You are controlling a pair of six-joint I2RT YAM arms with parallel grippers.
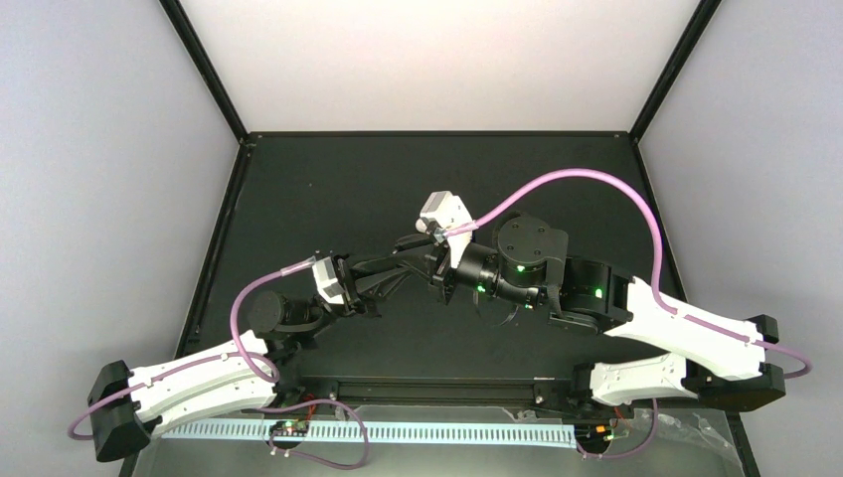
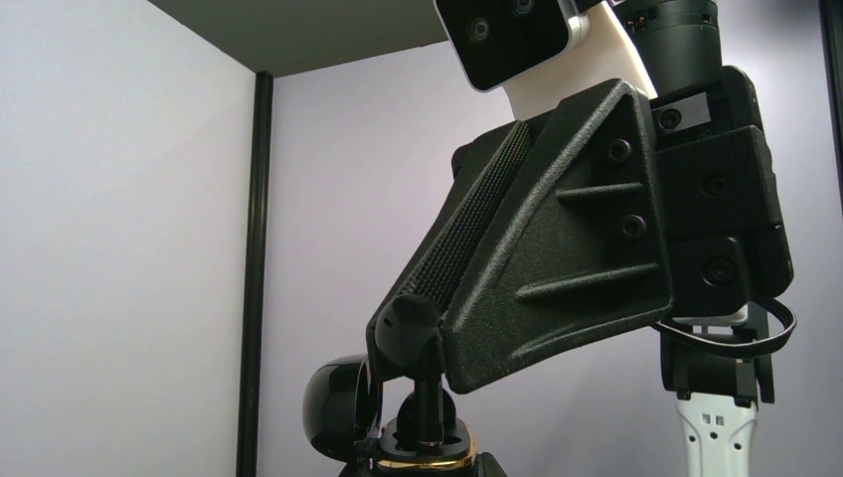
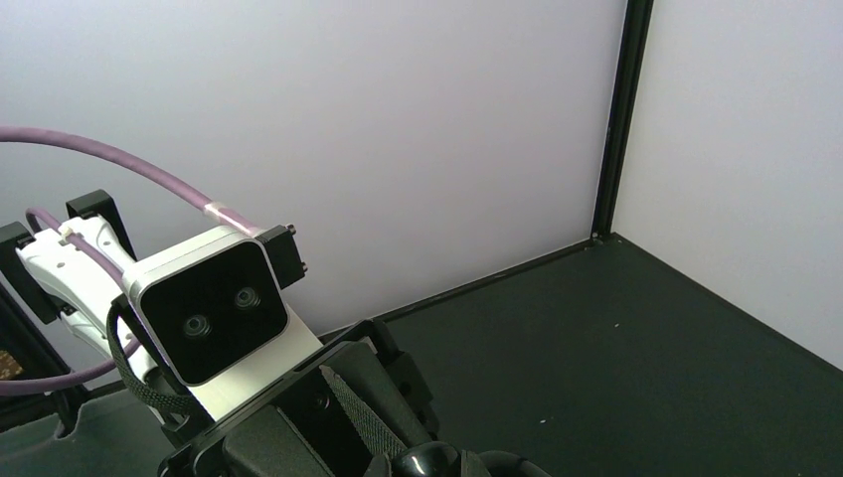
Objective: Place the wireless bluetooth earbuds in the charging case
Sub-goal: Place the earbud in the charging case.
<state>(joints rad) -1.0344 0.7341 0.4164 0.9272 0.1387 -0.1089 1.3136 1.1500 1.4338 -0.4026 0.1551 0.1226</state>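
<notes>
Pale grey walls (image 1: 99,199) box in the black worktop (image 1: 328,189). From above, you have both arms folded inward so that their tips meet over the middle of it, nearer to you than to the far wall. Your left gripper (image 1: 390,278) reaches in from the left and is closed. Whether it pinches anything you cannot tell, because from above its fingertips are lost against the dark surface. Your right gripper (image 2: 410,320) comes in from the right and fills the left wrist view. Its ribbed black fingers look drawn together at the tip, right at a black earbud. Just below that sit a glossy black dome (image 2: 336,407) and a brass-coloured rim (image 2: 427,459), parts of the open charging case, which is cut off by the frame edge. The right wrist view gives you the left wrist camera (image 3: 209,318), the left gripper's fingers with a glossy black thing at their tips, a purple cable (image 3: 109,164) and a stretch of worktop running to the far right corner. The left wrist view lets you pick out one earbud and the charging case. Both are where the two grippers meet. As for progress, you cannot confirm that either earbud is seated, so treat both insertions as unproven. What looks left is to get a clear sight of the case and check that each earbud sits in its socket.
</notes>
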